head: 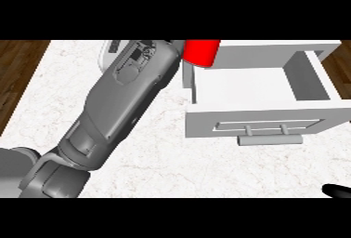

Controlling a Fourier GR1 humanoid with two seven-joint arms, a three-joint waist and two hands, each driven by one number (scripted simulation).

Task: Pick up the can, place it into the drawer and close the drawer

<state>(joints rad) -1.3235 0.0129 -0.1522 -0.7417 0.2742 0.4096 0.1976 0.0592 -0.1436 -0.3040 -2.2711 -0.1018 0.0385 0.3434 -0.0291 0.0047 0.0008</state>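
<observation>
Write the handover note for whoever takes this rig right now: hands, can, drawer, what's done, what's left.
Left hand: hidden beyond its forearm, which reaches up across the counter toward the can; I cannot tell its fingers.
Right hand: only a black tip shows at the view's lower right corner, away from the work.
Can: red, at the top of the view by the drawer's rear left corner, partly cut off; whether it is gripped cannot be seen.
Drawer: pulled open, nothing visible inside, handle facing the robot.
Done: drawer is open.
Left: get the can into the drawer, then push the drawer shut.
</observation>
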